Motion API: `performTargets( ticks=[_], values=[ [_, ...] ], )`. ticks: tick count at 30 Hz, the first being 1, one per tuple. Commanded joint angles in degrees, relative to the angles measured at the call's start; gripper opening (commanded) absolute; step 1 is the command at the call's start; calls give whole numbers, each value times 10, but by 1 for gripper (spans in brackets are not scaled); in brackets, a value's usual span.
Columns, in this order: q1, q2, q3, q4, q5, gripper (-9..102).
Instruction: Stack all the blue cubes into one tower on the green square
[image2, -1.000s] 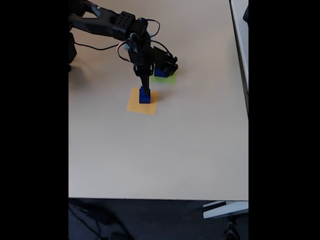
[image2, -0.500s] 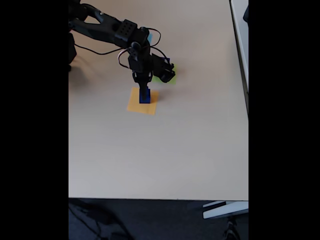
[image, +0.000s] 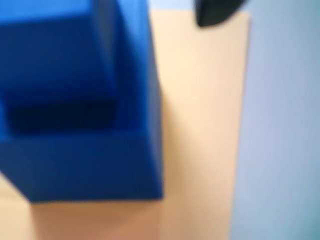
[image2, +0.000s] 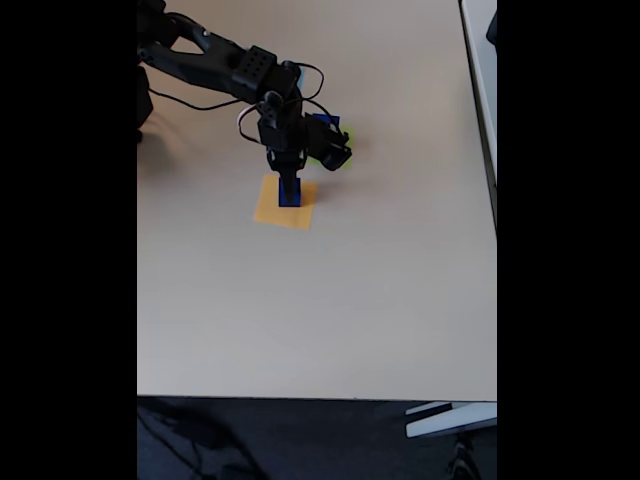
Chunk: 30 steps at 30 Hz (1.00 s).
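In the fixed view my gripper (image2: 289, 186) points straight down onto a dark-blue cube (image2: 290, 198) that stands on the orange-yellow square (image2: 272, 213). The wrist view is blurred: a stepped blue cube shape (image: 80, 125) takes up the left over the orange-yellow paper (image: 200, 125), and one black fingertip (image: 215, 12) sits a little apart from its right face. Whether the fingers press the cube is unclear. Behind the wrist, a sliver of the green square (image2: 346, 134) and a bit of another blue cube (image2: 322, 122) show; the rest is hidden.
The arm (image2: 215, 55) reaches in from the upper left with loose black cables. The beige table (image2: 320, 310) has wide bare room in front and to the right. Its front edge runs near the bottom, with a white object (image2: 440, 420) below it.
The wrist has turned and the arm has shifted slightly, now covering more of the green square. The gripper stays down at the cube on the orange-yellow square, and the cube looks as wide as before between the fingers.
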Motion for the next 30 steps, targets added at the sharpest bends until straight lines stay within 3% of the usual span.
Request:
performTargets(
  ticks=[1,16,26,30],
  values=[
    [4,8,-33,5,-2,26],
    [6,9,-31,3,-5,14],
    [6,11,-30,3,-4,0],
    [6,13,-29,3,-5,0]
  ],
)
